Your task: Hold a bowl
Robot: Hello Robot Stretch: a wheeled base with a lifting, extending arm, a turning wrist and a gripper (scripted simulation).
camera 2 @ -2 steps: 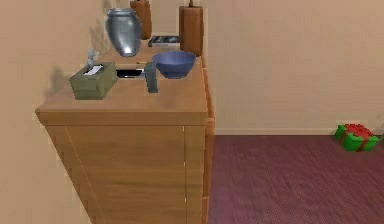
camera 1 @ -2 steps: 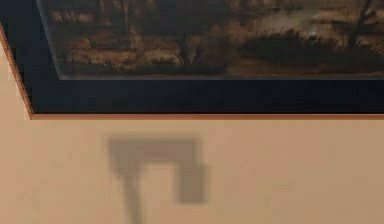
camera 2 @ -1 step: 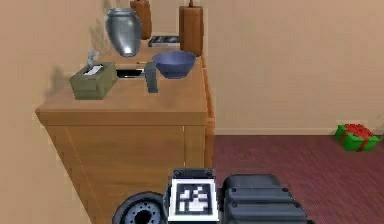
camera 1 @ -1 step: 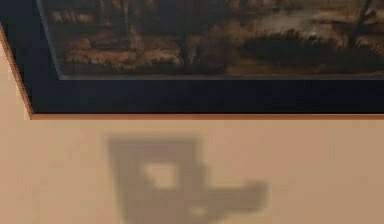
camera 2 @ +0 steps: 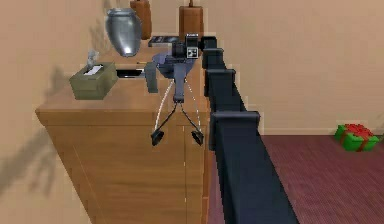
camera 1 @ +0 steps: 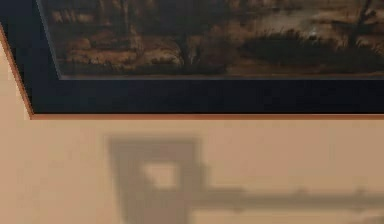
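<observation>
In the forward view you face a dark landscape painting [camera 1: 200,40] in a wooden frame, hung on a beige wall [camera 1: 60,170]. In the arm side view the arm [camera 2: 235,130] runs out beside a wooden dresser [camera 2: 110,160]. The gripper [camera 2: 176,140] hangs with its thin fingers over the dresser's near edge; they are spread wide apart. Only bare wood lies behind them, so it holds nothing. On the dresser top stand a tissue box [camera 2: 93,82], a grey metal vase [camera 2: 122,32] and two brown pieces [camera 2: 192,18] at the back. You cannot tell which of these, if any, is the bowl. A green gift box [camera 2: 355,137] sits on the dark red floor [camera 2: 320,190].
</observation>
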